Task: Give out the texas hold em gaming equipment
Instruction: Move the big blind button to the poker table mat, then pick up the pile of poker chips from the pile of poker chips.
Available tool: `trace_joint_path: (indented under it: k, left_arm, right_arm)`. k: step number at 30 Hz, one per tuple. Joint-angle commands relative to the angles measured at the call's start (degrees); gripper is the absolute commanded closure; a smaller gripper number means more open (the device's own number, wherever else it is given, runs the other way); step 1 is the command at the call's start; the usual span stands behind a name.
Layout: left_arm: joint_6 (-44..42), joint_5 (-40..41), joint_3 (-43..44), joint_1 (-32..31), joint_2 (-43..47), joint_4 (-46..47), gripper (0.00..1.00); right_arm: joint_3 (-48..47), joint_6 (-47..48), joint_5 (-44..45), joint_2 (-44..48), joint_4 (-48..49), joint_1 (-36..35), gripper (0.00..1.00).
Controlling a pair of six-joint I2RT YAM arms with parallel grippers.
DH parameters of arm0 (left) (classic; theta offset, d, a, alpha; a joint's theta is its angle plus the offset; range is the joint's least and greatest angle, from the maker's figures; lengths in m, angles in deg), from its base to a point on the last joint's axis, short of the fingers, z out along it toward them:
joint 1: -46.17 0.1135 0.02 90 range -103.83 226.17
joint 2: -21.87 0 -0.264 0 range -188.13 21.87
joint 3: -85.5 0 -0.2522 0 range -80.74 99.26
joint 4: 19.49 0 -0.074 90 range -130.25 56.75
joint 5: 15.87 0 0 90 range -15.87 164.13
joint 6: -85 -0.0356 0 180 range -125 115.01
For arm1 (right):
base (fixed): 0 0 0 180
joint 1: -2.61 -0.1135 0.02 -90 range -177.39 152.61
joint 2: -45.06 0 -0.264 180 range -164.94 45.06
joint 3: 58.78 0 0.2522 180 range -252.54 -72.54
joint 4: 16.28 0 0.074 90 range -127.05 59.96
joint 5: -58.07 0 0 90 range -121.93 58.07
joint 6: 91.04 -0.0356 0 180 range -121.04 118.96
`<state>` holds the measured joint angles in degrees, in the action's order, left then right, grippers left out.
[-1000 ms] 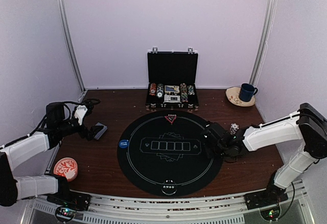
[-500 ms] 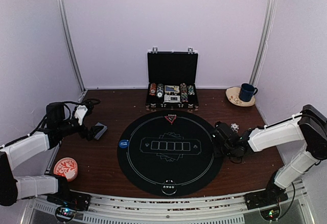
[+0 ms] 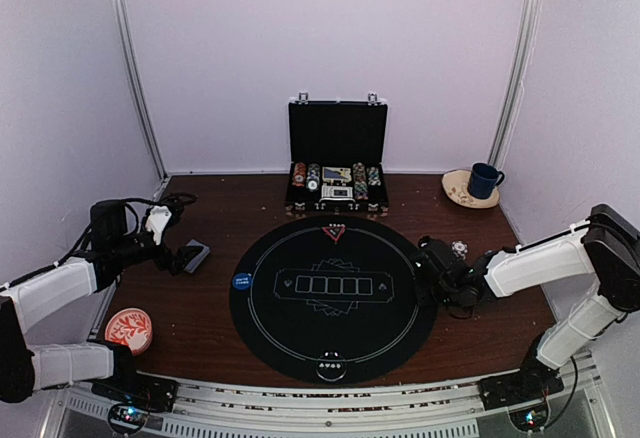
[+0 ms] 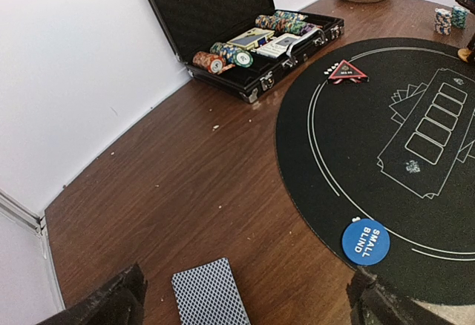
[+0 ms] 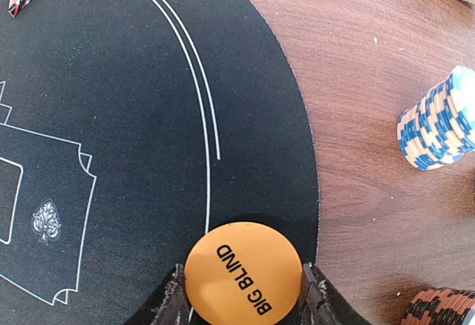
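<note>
1. On the near rim of the round black mat (image 3: 300,343), at its 6 o'clock, lies a dark button disc (image 3: 331,366).
2. Off the mat at about 8 o'clock, a red-and-white patterned dish (image 3: 129,329) sits on the brown table (image 3: 230,218).
3. A blue disc (image 4: 366,241) reading "SMALL BLIND" lies flat just inside the mat's 9 o'clock edge.
4. At the 3 o'clock edge, the right gripper (image 5: 243,297) is clenched on an orange disc (image 5: 243,269) reading "BIG BLIND". One finger presses each side. The disc is just inside the mat's rim, and I cannot tell whether it rests there or is lifted.
5. Off the mat toward 10 o'clock, the left gripper (image 3: 172,255) stands released, its jaws spread wide. A deck of cards (image 4: 208,293) lies face down on the wood between its fingers (image 4: 111,304), touching neither.
6. Between 2 and 3 o'clock, just off the mat, stand two small chip stacks (image 4: 443,21). The wrist view shows one striped blue and pale.
7. The red triangle marker (image 4: 346,71) lies at the mat's 12 o'clock.
8. Beyond it, an open black briefcase (image 3: 337,133) holds rows of chips.
9. Farthest, toward 2 o'clock, a blue mug (image 3: 485,180) stands on a saucer (image 3: 455,190).
</note>
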<state>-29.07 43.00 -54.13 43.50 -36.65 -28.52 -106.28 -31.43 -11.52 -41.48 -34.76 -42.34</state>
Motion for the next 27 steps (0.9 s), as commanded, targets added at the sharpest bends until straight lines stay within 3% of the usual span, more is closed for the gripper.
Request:
trace_joint_path:
  k: [1, 18, 27]
  left_arm:
    - [-0.5, -1.1, -0.3, -0.2, -0.1, 2.9, 0.02]
    - [-0.5, -0.9, -0.3, -0.2, -0.4, 3.1, 0.02]
    - [-0.5, -0.8, -0.3, -0.2, -0.5, 3.1, 0.02]
  right_arm:
    - [0.7, -1.0, 1.4, -0.1, 0.3, 0.4, 0.56]
    - [0.1, -0.5, 2.3, 3.8, -1.4, 0.4, 0.29]
    - [-5.7, 3.5, 5.7, 14.3, -7.5, 0.3, 0.04]
